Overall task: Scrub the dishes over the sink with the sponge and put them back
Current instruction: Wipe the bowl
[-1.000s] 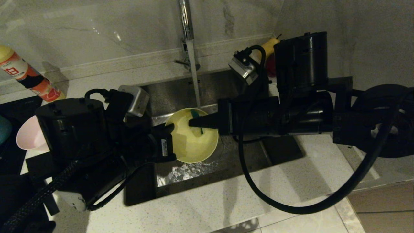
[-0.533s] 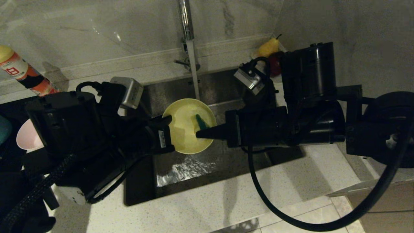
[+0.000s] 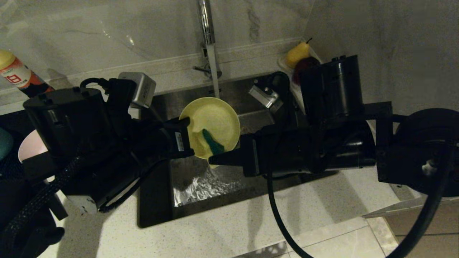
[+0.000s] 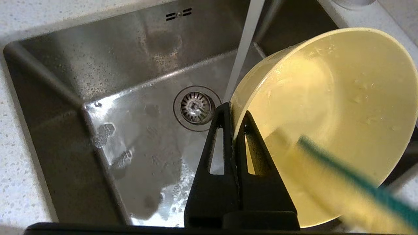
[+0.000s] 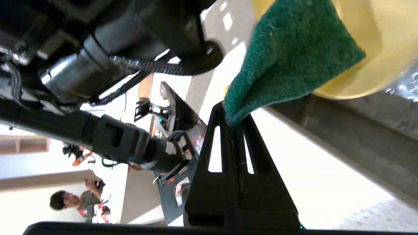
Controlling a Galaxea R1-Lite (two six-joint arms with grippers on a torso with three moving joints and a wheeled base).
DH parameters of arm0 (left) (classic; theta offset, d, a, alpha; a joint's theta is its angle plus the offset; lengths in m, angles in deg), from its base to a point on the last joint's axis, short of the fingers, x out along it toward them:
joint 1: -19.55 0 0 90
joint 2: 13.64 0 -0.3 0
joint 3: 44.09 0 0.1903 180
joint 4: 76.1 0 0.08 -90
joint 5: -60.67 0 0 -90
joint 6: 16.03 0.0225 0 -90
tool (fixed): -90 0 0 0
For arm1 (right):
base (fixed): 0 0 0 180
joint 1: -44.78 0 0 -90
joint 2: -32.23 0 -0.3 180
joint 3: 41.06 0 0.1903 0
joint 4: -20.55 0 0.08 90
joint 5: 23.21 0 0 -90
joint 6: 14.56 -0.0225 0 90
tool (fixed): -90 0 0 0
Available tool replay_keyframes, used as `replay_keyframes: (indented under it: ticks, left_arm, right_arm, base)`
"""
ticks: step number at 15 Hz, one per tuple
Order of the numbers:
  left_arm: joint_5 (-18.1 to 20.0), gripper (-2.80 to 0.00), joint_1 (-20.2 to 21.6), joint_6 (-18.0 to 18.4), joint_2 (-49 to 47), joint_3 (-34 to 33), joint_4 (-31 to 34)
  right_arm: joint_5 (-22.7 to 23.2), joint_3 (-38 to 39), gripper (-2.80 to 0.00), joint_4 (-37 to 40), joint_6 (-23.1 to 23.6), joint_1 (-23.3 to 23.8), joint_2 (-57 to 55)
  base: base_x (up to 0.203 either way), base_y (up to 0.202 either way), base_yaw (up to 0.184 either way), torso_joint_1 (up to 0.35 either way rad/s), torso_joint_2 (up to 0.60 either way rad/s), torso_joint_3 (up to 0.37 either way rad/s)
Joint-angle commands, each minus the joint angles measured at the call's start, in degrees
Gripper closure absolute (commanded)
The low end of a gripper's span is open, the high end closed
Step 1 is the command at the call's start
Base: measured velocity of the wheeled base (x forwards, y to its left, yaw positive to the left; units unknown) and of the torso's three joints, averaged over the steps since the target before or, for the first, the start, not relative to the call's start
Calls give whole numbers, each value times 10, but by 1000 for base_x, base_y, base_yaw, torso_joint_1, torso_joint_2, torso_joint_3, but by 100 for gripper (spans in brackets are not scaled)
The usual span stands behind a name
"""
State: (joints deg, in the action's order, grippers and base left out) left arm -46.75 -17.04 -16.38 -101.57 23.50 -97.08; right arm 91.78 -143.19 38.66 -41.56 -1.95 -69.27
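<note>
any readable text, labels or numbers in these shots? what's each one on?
"白", a big red character on the white label band of the bottle at the counter's far left; nothing else on it is legible.
Small white sticker on the left hand: print too small to read.
Nothing else carries text.

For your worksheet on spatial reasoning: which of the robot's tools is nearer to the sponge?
Right. The right tool is clamped on the sponge itself. The left tool grips the yellow bowl's rim, apart from the sponge.
</note>
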Motion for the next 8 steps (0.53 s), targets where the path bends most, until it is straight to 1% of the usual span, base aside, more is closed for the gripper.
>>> replay_keyframes:
  ticks: [1,5,8]
  left_arm:
    - [0,0,-1,-3,-4,-2,-5]
    - [1,0,-1,-4,-1,-9,-5]
    - [1,0,-1,-4,5,-26,-6]
  right_arm:
    - [2,-9,0,-2,-2,-6,-16]
    - [1,-47,0,-3,-3,-5,-30]
    - [2,-68,0,-1,-3,6,-29]
  base:
    - [0,0,0,0,0,0]
    - [0,0,0,0,0,0]
    - [0,0,0,0,0,0]
